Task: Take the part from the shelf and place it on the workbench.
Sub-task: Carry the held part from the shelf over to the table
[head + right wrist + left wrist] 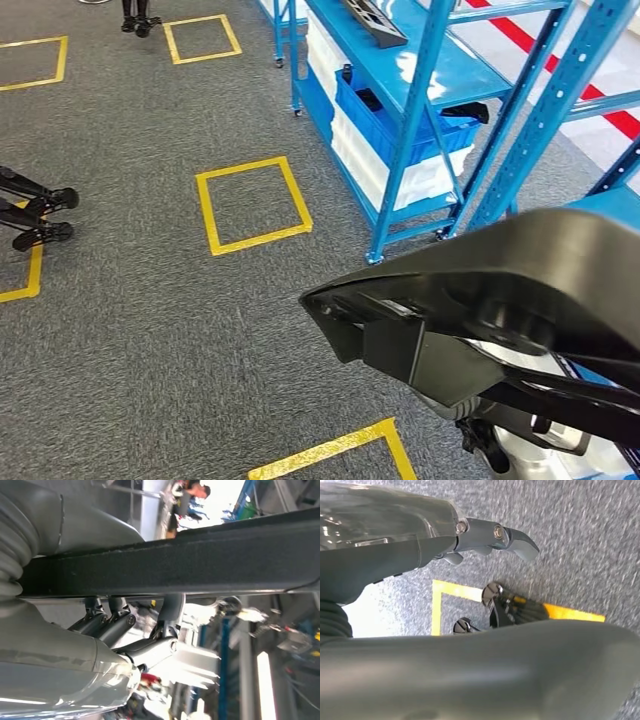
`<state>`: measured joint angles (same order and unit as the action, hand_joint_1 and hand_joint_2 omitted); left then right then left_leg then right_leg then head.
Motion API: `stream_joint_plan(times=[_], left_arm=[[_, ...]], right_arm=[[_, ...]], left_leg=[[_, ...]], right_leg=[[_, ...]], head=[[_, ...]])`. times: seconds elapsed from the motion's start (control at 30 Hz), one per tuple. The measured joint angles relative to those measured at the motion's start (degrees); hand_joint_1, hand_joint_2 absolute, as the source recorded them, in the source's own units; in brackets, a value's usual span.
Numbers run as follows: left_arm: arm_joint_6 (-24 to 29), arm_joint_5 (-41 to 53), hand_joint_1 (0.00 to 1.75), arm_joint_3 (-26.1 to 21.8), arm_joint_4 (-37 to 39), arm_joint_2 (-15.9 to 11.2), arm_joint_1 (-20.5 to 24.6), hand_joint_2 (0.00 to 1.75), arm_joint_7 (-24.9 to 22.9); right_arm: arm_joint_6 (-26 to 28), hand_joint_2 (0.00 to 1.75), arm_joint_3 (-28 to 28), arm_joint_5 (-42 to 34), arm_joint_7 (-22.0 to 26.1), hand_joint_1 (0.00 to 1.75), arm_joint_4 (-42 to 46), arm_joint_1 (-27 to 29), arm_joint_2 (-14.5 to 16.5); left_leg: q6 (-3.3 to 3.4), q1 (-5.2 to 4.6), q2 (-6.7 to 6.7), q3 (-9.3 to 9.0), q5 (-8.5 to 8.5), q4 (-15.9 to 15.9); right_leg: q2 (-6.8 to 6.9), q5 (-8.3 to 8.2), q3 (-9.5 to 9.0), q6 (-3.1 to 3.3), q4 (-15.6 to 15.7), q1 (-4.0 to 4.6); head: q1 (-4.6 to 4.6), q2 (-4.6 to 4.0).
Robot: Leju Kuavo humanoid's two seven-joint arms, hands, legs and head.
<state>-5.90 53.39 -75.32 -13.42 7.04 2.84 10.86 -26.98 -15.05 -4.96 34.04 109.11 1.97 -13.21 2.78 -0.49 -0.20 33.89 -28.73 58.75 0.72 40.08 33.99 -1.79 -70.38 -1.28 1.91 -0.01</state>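
Note:
A large black moulded part [490, 270] hangs above the carpet at the lower right of the head view, with its pointed end towards the left. Dark fingers [483, 440] and a silver arm show beneath it. In the left wrist view my left hand [414, 540] is empty over the carpet. The fingers [501, 607] reach out freely, and the thumb [497, 532] stands apart below them. In the right wrist view my right hand [94, 645] grips a black bar of the part [188, 565], with fingers [113, 622] on one side and the thumb on the other.
A blue shelf rack [407, 60] stands at the upper right, holding a blue bin [377, 120] and another dark part [373, 20]. Yellow tape squares [253, 205] mark the grey carpet. Black stand legs [38, 215] reach in from the left edge.

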Motion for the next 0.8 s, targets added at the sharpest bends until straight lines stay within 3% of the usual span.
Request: stream_joint_plan(times=[0.03, 0.07, 0.1, 0.13, 0.2, 0.27, 0.33, 0.37, 0.43, 0.5, 0.57, 0.6, 0.63, 0.7, 0.77, 0.8], left_arm=[[-0.1, 0.3, 0.00, 0.0, 0.0, 0.0, 0.0, 1.75, -0.2], [-0.1, 0.5, 0.00, 0.0, 0.0, 0.0, 0.0, 1.75, -0.3], [-0.2, 0.7, 0.00, 0.1, 0.0, 0.0, -0.1, 1.75, -0.3], [-0.2, 0.9, 0.00, 0.1, 0.0, 0.1, -0.1, 1.75, -0.3], [-0.1, 1.3, 0.00, 0.1, 0.0, 0.1, 0.0, 1.75, -0.3], [0.0, 1.7, 0.00, 0.2, 0.0, 0.2, 0.1, 1.75, -0.3], [0.1, 2.1, 0.00, 0.3, 0.0, 0.3, 0.1, 1.75, -0.3], [0.2, 2.2, 0.00, 0.3, 0.0, 0.4, 0.1, 1.75, -0.3], [0.4, 2.2, 0.00, 0.3, 0.0, 0.5, 0.4, 1.75, -0.2], [0.4, 2.1, 0.00, 0.3, 0.0, 0.7, 0.7, 1.75, 0.0], [0.4, 2.0, 0.00, 0.4, 0.0, 0.8, 0.8, 1.75, 0.2], [0.3, 2.0, 0.00, 0.4, 0.0, 0.9, 0.8, 1.75, 0.3], [0.3, 2.1, 0.00, 0.4, 0.0, 1.0, 0.8, 1.75, 0.5], [0.1, 2.2, 0.00, 0.4, 0.0, 1.0, 0.9, 1.75, 0.7], [-0.1, 2.2, 0.00, 0.5, 0.0, 1.1, 1.2, 1.75, 1.0], [-0.1, 2.2, 0.00, 0.5, 0.0, 1.1, 1.2, 1.75, 1.1]], right_arm=[[0.0, 1.75, 0.2, 0.0, 0.1, 1.75, 0.0, 0.6, -0.1], [0.0, 1.75, 0.5, 0.0, 0.1, 1.75, 0.0, 1.0, -0.1], [0.0, 1.75, 0.7, 0.0, 0.2, 1.75, 0.1, 1.4, -0.2], [0.1, 1.75, 1.0, 0.0, 0.3, 1.75, 0.2, 1.8, -0.3], [0.3, 1.75, 1.7, 0.0, 0.6, 1.75, 0.4, 2.7, -0.6], [0.4, 1.75, 2.5, -0.1, 1.1, 1.75, 0.6, 3.6, -0.9], [0.3, 1.75, 3.2, -0.1, 1.5, 1.75, 0.7, 4.0, -1.0], [0.1, 1.75, 3.4, -0.1, 1.6, 1.75, 0.8, 4.0, -1.0], [-0.3, 1.75, 3.7, 0.0, 1.7, 1.75, 0.8, 4.2, -1.0], [-0.8, 1.75, 3.9, 0.1, 1.7, 1.75, 0.8, 4.3, -1.0], [-1.2, 1.75, 3.9, 0.4, 1.7, 1.75, 0.8, 4.3, -1.0], [-1.5, 1.75, 3.9, 0.6, 1.6, 1.75, 0.8, 4.2, -1.0], [-1.7, 1.75, 3.9, 0.8, 1.6, 1.75, 0.7, 4.1, -1.0], [-1.8, 1.75, 3.9, 1.0, 1.5, 1.75, 0.7, 4.0, -1.0], [-1.8, 1.75, 3.9, 1.1, 1.4, 1.75, 0.7, 3.9, -1.0], [-1.8, 1.75, 3.9, 1.1, 1.4, 1.75, 0.7, 3.9, -1.0]], left_leg=[[0.04, -0.04, -0.84, -0.06, -0.04, 0.0], [0.06, -0.06, -1.65, -0.16, -0.08, 0.0], [0.05, -0.06, -2.46, -0.33, -0.16, 0.1], [-0.02, -0.03, -3.26, -0.56, -0.27, 0.2], [-0.32, -0.04, -4.80, -0.68, -0.61, 0.5], [-0.79, 0.05, -6.10, -0.28, -0.71, 0.8], [-1.31, 0.29, -7.09, -0.01, -0.69, 0.8], [-1.56, 0.29, -6.56, 0.15, -1.02, 1.2], [-2.11, 0.31, -3.84, 1.70, -3.13, 4.6], [-2.68, 0.53, -1.23, 5.34, -6.48, 11.8], [-3.02, 0.82, -0.54, 7.88, -7.55, 16.6], [-3.04, 0.89, -0.35, 7.60, -6.48, 15.9], [-2.94, 0.88, 0.04, 6.22, -4.57, 13.1], [-2.43, 0.43, 2.37, 2.56, -1.15, 5.7], [-1.79, -0.27, 4.32, 0.93, -0.36, 2.0], [-1.51, -0.59, 4.30, 0.97, -0.60, 1.8]], right_leg=[[-0.35, 0.60, 1.82, -0.02, -2.9, 0.03], [-0.49, 0.03, 2.82, -0.05, -3.9, 0.05], [-0.62, -1.75, 2.70, -0.07, -2.6, 0.05], [-1.05, -4.32, 1.62, -0.09, 0.8, 0.00], [-3.38, -8.01, -0.97, -0.06, 7.9, -0.22], [-4.94, -8.62, -2.00, 0.16, 10.7, -0.24], [-4.05, -8.64, -2.23, 0.66, 11.0, -0.11], [-3.41, -8.65, -2.39, 0.99, 11.1, -0.13], [-1.84, -8.58, -2.72, 1.61, 11.3, -0.26], [-0.12, -8.31, -2.90, 1.95, 11.3, -0.11], [1.58, -8.00, -3.11, 1.97, 11.3, -0.01], [2.34, -7.82, -3.32, 1.90, 11.3, 0.00], [3.05, -7.58, -3.62, 1.81, 11.3, 0.00], [4.38, -7.03, -4.29, 1.45, 11.3, 0.11], [5.61, -6.60, -4.63, 0.90, 11.3, 0.28], [6.23, -6.48, -4.73, 0.60, 11.4, 0.34]], head=[[0.01, 0.00], [0.01, 0.00], [0.01, -0.01], [0.01, 0.00], [0.00, -0.01], [0.01, 0.00], [0.03, 0.01], [0.04, 0.01], [0.09, 0.00], [0.11, -0.01], [0.10, 0.00], [0.10, 0.00], [0.10, 0.00], [0.10, 0.01], [0.09, 0.00], [0.08, 0.00]])
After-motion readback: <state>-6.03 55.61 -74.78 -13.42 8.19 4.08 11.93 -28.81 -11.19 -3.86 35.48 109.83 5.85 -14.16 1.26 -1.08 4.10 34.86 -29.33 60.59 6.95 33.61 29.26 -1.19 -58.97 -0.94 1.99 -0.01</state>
